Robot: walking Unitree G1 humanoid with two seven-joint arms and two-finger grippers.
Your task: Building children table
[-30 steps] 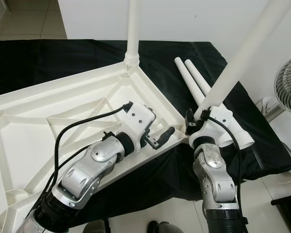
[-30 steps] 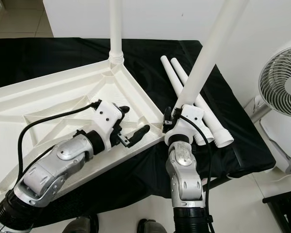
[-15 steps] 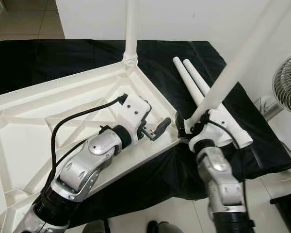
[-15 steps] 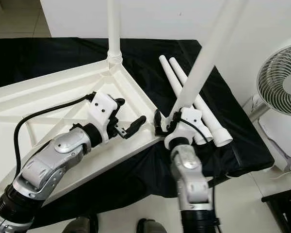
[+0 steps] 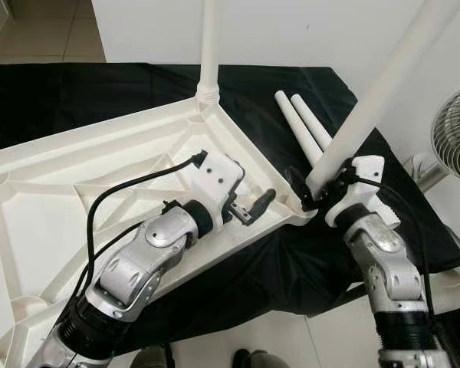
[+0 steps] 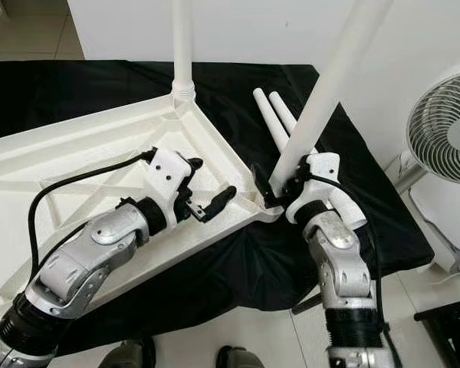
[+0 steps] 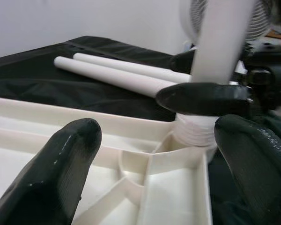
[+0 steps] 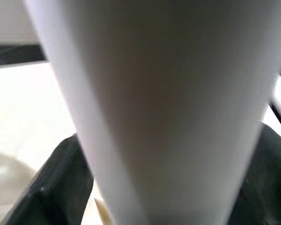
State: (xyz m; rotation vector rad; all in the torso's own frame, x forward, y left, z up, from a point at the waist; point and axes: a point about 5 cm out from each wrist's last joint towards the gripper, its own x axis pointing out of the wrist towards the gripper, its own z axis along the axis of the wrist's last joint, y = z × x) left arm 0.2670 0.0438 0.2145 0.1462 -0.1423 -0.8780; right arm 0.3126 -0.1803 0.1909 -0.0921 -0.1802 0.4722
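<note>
The white table top [image 5: 77, 176] lies upside down on a black cloth [image 5: 77, 92]. One white leg [image 5: 209, 46] stands upright in its far corner. My right gripper [image 5: 310, 193] is open around a second leg [image 5: 376, 92], low on its shaft; the leg leans to the right. Its threaded end [image 7: 194, 131] meets the near right corner socket; how deep it sits I cannot tell. My left gripper [image 5: 254, 207] hovers open just inside that corner, fingers [image 7: 75, 140] spread over the ribs. The right wrist view has the leg [image 8: 168, 93] close between dark fingers [image 8: 61, 178].
Two spare white legs [image 5: 303, 126] lie side by side on the cloth beyond the corner. A white fan [image 5: 456, 134] stands to the right, off the cloth. Tiled floor runs along the cloth's near edge.
My right forearm has swung out to the right and its wrist has turned around the second leg. The left gripper has stayed open by the corner, barely shifting.
</note>
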